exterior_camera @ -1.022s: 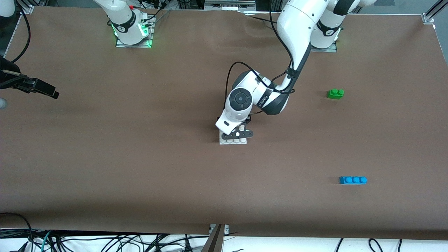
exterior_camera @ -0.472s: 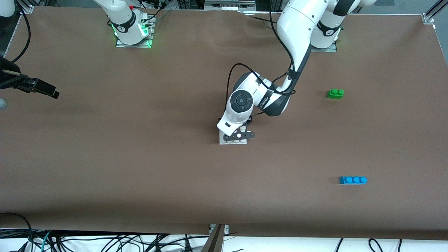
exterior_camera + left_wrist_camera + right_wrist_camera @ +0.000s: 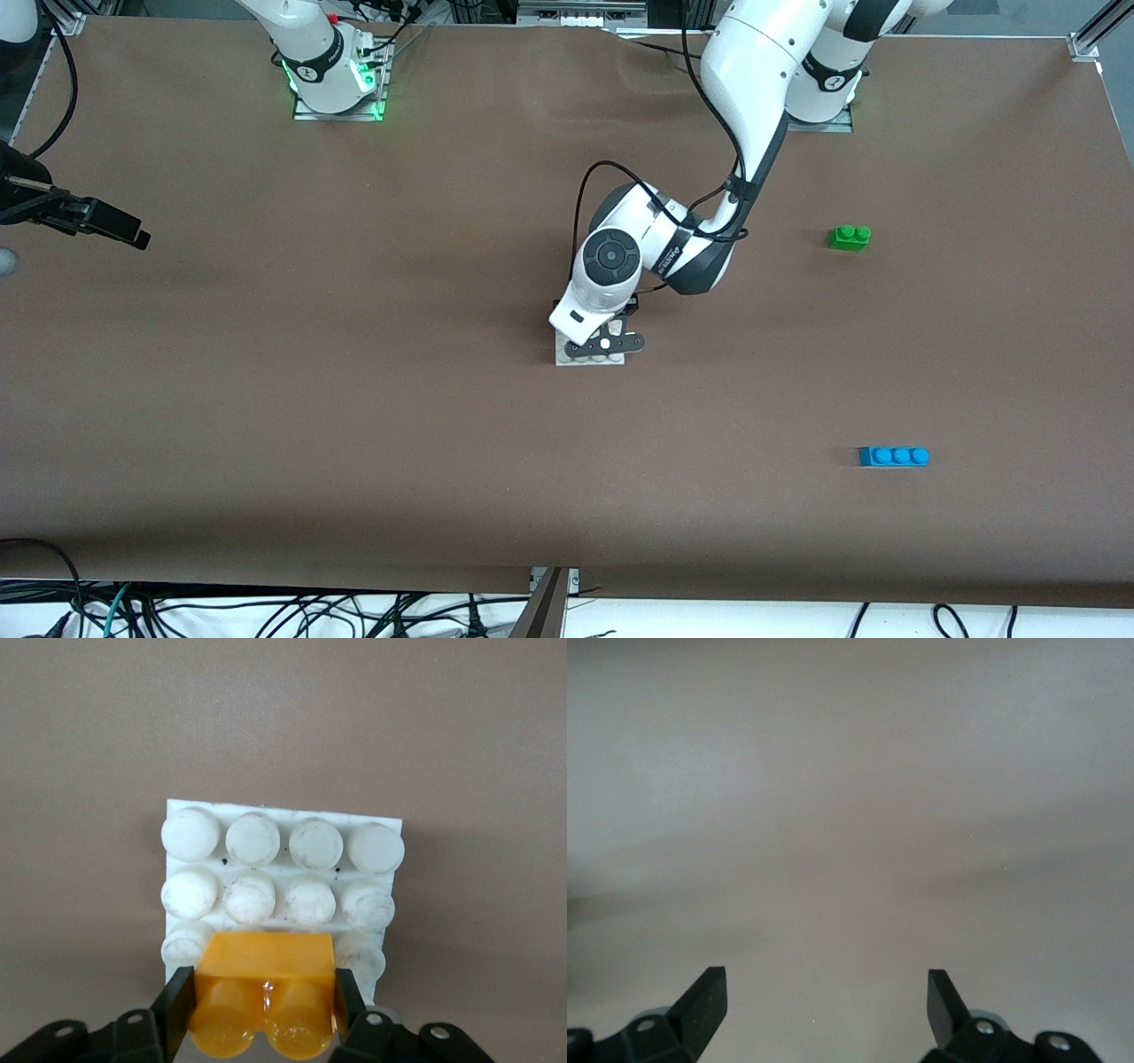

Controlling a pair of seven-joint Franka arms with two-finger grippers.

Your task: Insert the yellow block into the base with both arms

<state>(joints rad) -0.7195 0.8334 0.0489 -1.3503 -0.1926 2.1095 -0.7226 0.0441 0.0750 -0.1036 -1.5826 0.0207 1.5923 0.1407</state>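
In the left wrist view, the yellow block (image 3: 263,967) sits between the black fingers (image 3: 177,1010) of my left gripper (image 3: 263,1001), which is shut on it, its two studs facing the camera. Its bottom end meets the white base (image 3: 282,870) at the two middle studs of the third row from the top. In the front view the left gripper (image 3: 595,342) is down on the base (image 3: 567,358) at mid-table, and the hand hides the block. My right gripper (image 3: 133,234) waits open above the right arm's end of the table; in its wrist view the right gripper (image 3: 824,992) holds nothing.
A green two-stud brick (image 3: 850,237) lies toward the left arm's end of the table. A blue three-stud brick (image 3: 894,456) lies nearer the front camera than the green one. Cables hang along the table's front edge (image 3: 549,592).
The left hand has sunk slightly onto the base with the block in it. The right arm has not moved.
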